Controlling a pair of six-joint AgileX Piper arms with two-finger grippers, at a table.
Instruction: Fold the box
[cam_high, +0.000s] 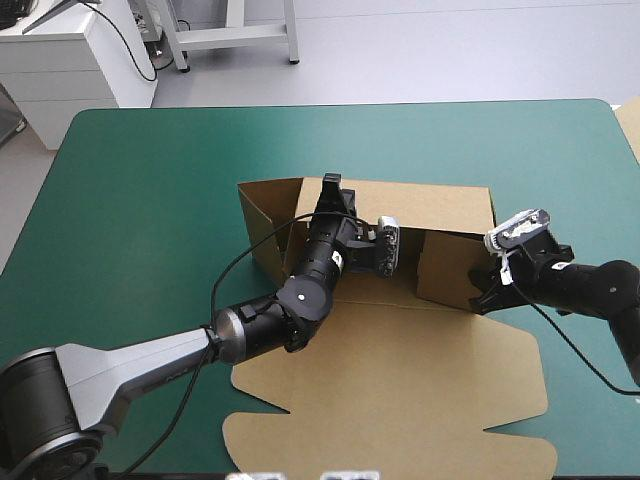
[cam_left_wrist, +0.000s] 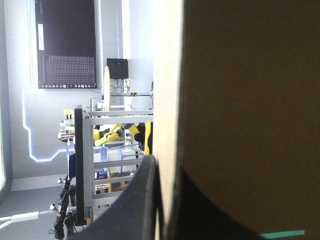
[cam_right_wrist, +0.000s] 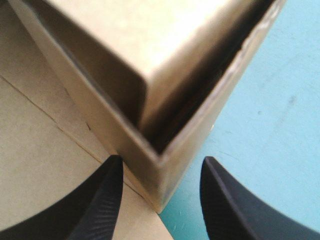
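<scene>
The brown box (cam_high: 400, 360) lies mid-table with its back and side walls raised and a wide panel flat toward the front edge. My left gripper (cam_high: 330, 192) reaches over the tray to the back wall's top edge. In the left wrist view that gripper (cam_left_wrist: 165, 167) is shut on the box (cam_left_wrist: 240, 100), the board's pale edge standing between the black fingers (cam_left_wrist: 142, 200). My right gripper (cam_high: 488, 296) sits at the near corner of the right side wall. In the right wrist view it (cam_right_wrist: 160, 165) is open, its fingers straddling the box corner (cam_right_wrist: 150, 45).
Teal-green cover (cam_high: 140, 220) lies bare to the left of the box and beyond it. A pale strip of board (cam_high: 631, 125) shows at the table's right edge. The flat panel's cut flaps (cam_high: 290, 440) reach the front edge.
</scene>
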